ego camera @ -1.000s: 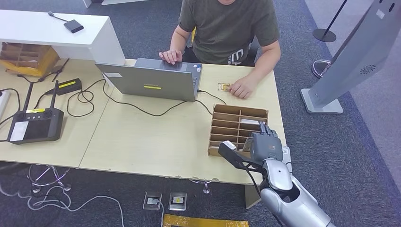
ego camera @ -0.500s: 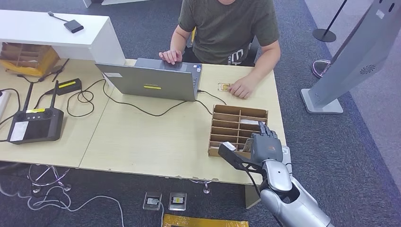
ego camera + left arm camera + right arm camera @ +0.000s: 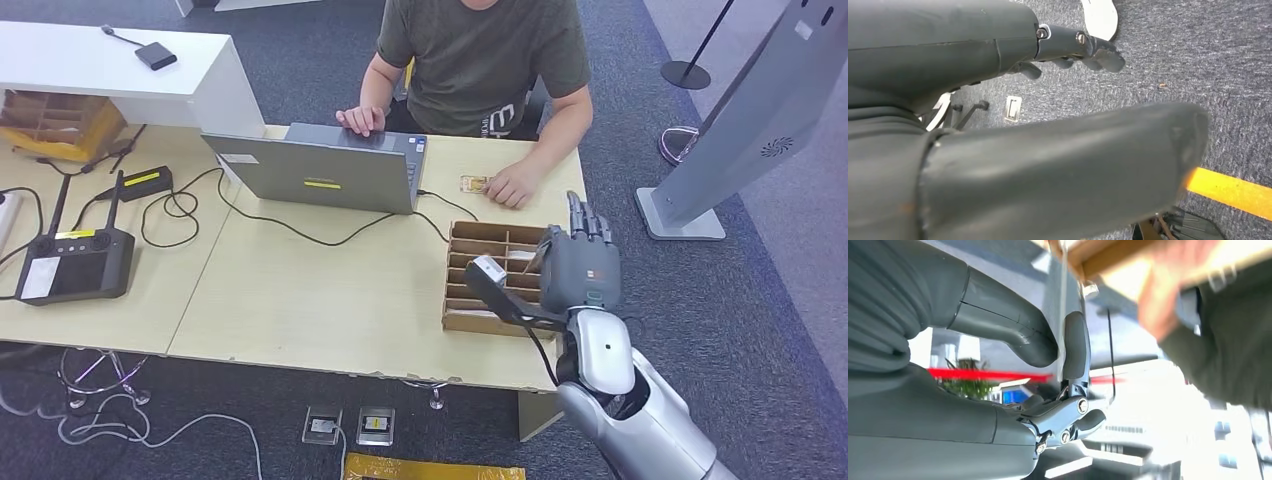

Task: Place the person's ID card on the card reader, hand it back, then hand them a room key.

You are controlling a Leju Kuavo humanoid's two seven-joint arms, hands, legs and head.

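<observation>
My right hand hangs over the right side of the wooden card organizer near the table's right end. In the right wrist view a thin pale key card shows edge-on, pinched between the thumb and a finger of my right hand. The person's ID card lies flat on the table beside the person's hand, across the table from me. My left hand hangs over the carpet with its fingers apart, holding nothing.
An open laptop stands in front of the seated person, its cable trailing toward the organizer. A black controller and cables lie at the table's left. A white shelf stands at the back left, and a grey kiosk stands on the floor to the right.
My right hand has risen from the organizer's near edge and moved away from me, toward the person. The person and the ID card have not moved.
</observation>
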